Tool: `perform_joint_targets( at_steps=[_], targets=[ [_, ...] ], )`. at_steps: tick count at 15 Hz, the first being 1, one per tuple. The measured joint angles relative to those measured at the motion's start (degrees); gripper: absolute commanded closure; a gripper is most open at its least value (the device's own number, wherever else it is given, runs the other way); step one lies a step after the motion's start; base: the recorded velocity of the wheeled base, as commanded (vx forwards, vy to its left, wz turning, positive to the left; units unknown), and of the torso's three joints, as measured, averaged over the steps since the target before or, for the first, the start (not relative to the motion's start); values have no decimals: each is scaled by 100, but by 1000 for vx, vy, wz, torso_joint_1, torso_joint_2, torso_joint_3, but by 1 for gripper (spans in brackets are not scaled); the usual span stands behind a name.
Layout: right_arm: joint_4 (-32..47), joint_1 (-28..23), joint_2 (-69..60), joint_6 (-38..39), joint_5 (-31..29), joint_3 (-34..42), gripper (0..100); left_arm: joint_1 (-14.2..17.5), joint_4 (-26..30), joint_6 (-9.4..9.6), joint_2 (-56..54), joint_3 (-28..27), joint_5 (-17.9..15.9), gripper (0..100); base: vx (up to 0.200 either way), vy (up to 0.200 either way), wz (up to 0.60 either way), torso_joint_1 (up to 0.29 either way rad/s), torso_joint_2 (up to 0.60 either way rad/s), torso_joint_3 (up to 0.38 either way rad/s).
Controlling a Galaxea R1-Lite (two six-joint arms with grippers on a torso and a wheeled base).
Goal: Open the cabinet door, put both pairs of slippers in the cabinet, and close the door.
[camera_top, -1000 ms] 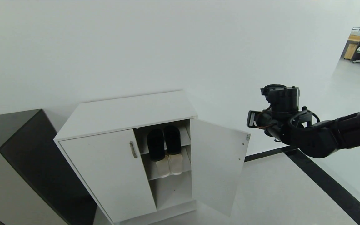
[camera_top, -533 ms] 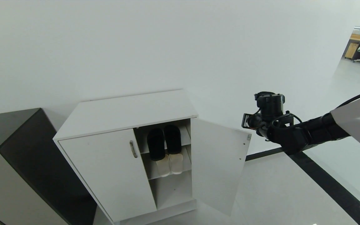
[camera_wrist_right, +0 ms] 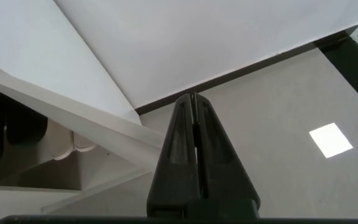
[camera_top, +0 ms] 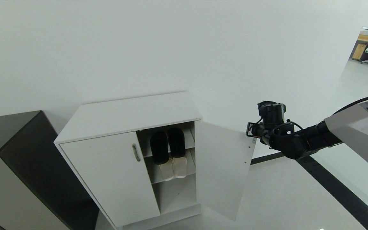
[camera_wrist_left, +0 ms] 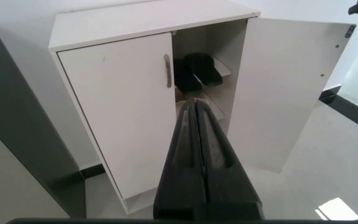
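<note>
Two pairs of slippers sit inside the cabinet (camera_top: pixel 129 111), one door open.
I see the black slippers (camera_top: pixel 168 145) on the upper shelf (camera_top: pixel 189 141) and the white slippers (camera_top: pixel 173 167) on the middle shelf (camera_top: pixel 191 164) just beneath. The open door (camera_top: pixel 222 166) swings out wide; the closed door (camera_top: pixel 110 179) covers the other half. My right pincer (camera_wrist_right: pixel 195 99) is clenched on nothing, just beside the open door's top outer corner. My left pincer (camera_wrist_left: pixel 196 102), likewise clenched, faces the cabinet front.
</note>
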Motion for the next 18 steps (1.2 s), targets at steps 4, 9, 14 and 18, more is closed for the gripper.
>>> perform_joint_targets(
  at_steps=[4, 9, 14, 18],
  targets=[
    [2, 5, 94, -2, 0, 2, 100, 0, 0, -2, 0, 0, 0, 100, 0, 0, 0, 0, 0, 0],
    [0, 9, 160, -2, -6, 41, 100, 0, 0, -6, 0, 0, 0, 100, 0, 0, 0, 0, 0, 0],
    [-96, 236, 10, 2, -45, 463, 100, 0, 0, -9, 0, 0, 0, 100, 0, 0, 0, 0, 0, 0],
    [-435, 896, -486, -46, -55, 1224, 100, 0, 0, -11, 0, 0, 0, 100, 0, 0, 0, 0, 0, 0]
  ],
)
